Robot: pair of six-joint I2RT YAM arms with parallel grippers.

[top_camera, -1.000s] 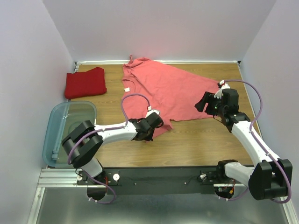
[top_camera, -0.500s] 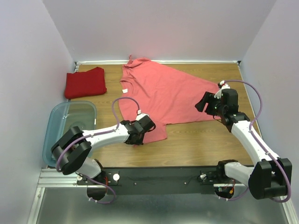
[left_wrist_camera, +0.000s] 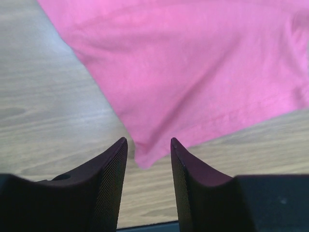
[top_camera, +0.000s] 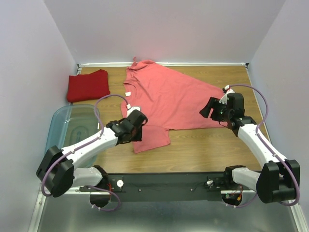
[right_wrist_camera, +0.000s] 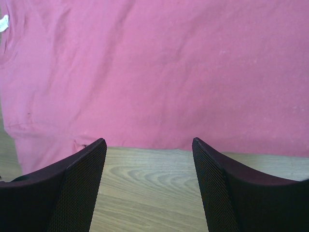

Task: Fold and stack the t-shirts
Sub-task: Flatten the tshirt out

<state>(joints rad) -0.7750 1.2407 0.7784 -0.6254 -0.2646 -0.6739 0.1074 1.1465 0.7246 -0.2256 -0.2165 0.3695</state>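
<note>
The salmon-pink t-shirt (top_camera: 169,94) lies spread flat across the middle of the wooden table, with a flap at its near left (top_camera: 153,137). My left gripper (top_camera: 135,123) hangs over that near-left part, open and empty. In the left wrist view (left_wrist_camera: 148,140) a pointed corner of the shirt (left_wrist_camera: 145,157) lies just past the fingertips. My right gripper (top_camera: 208,107) is open and empty at the shirt's right edge. In the right wrist view (right_wrist_camera: 148,140) it is over bare wood just short of the hem (right_wrist_camera: 159,140). The deep red t-shirt (top_camera: 88,85) lies folded at the back left.
A clear bluish plastic bin (top_camera: 60,140) stands at the near left edge of the table. White walls close the table in at the back and both sides. Bare wood (top_camera: 207,145) shows in front of the pink shirt.
My left gripper has moved left and slightly back. The pink shirt's near-left flap has shifted left and spread out wider. The right arm has barely moved.
</note>
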